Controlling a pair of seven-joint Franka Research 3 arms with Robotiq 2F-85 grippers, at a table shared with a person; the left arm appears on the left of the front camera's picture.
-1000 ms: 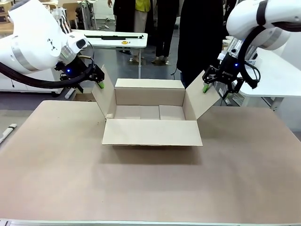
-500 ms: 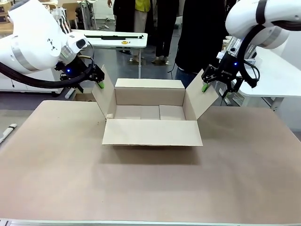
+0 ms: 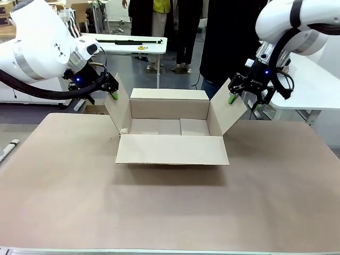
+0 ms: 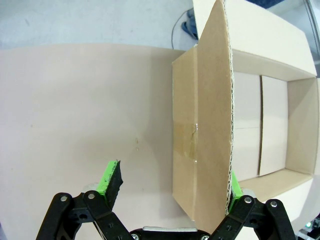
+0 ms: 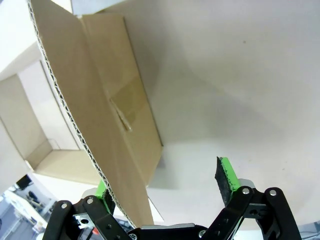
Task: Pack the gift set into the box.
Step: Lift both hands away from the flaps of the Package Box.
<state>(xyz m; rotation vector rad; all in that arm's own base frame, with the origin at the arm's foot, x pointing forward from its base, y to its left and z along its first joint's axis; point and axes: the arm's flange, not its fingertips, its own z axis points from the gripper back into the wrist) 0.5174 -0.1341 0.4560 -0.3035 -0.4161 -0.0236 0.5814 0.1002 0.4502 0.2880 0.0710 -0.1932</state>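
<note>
Box [image 3: 170, 150]: stands on the table [image 3: 170, 212], mid-width, toward the far side. All four flaps are open; the near flap is folded down outward and the side flaps angle up and out.
Left arm [image 3: 37, 48]: enters from the left, wrist turned inward toward the left side flap [image 3: 118, 103].
Left gripper [image 3: 111, 89]: at that flap's top edge, fingers spread, with the flap standing between them. Its corrugated edge runs close against one green pad [image 4: 234, 189]; the other pad [image 4: 112, 179] is well apart.
Right arm [image 3: 297, 21]: comes down from the upper right, wrist bent toward the right side flap [image 3: 228, 109].
Right gripper [image 3: 237, 94]: fingers spread, straddling the flap edge. The card lies just beside one pad [image 5: 101, 189]; the opposite pad [image 5: 226, 172] hangs over the table.
Pad contact: cannot tell.
</note>
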